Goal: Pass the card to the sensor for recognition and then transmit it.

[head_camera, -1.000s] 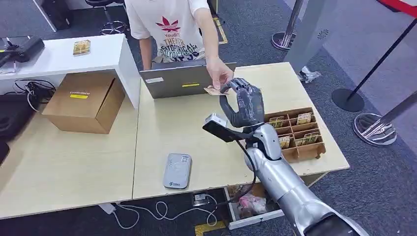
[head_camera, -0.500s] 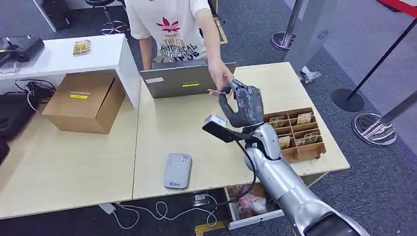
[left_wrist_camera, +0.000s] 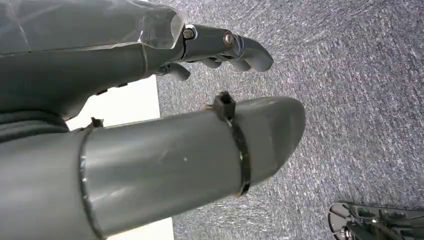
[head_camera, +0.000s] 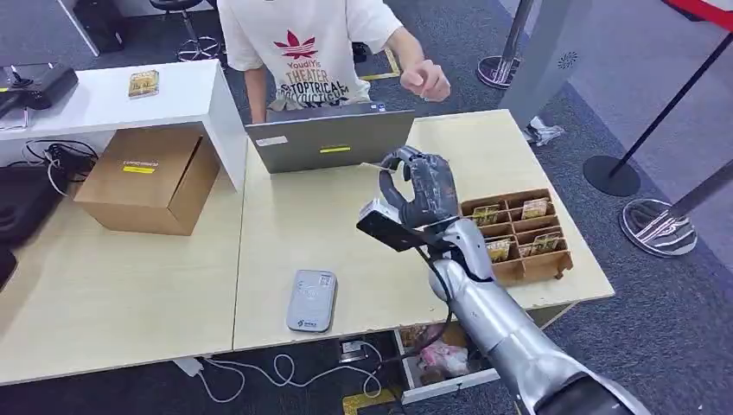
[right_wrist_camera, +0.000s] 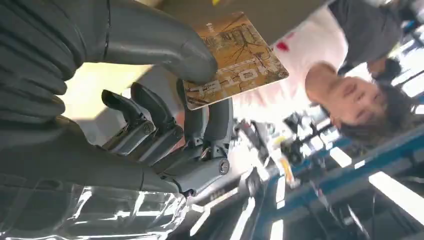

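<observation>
My right hand (head_camera: 423, 186) is raised above the table in front of the laptop, palm towards the person. It pinches a tan printed card (right_wrist_camera: 235, 60) between its thumb and fingers (right_wrist_camera: 207, 120). From the head the card (head_camera: 373, 164) shows edge-on at the thumb tip. The grey card sensor (head_camera: 311, 300) lies flat near the table's front edge, well to the left of and nearer than that hand. My left hand (left_wrist_camera: 220, 45) hangs over grey carpet and holds nothing. The person's hand (head_camera: 428, 82) is lifted clear of the card.
A brown divided tray (head_camera: 557, 259) with several cards sits right of my hand. A grey laptop (head_camera: 328, 138) stands behind it and a cardboard box (head_camera: 147, 177) at the left. A person (head_camera: 311, 43) stands across the table. Barrier posts (head_camera: 657, 225) stand at the right.
The person has let go of the card and drawn their hand back and up. My right hand keeps the card and has sunk slightly towards me.
</observation>
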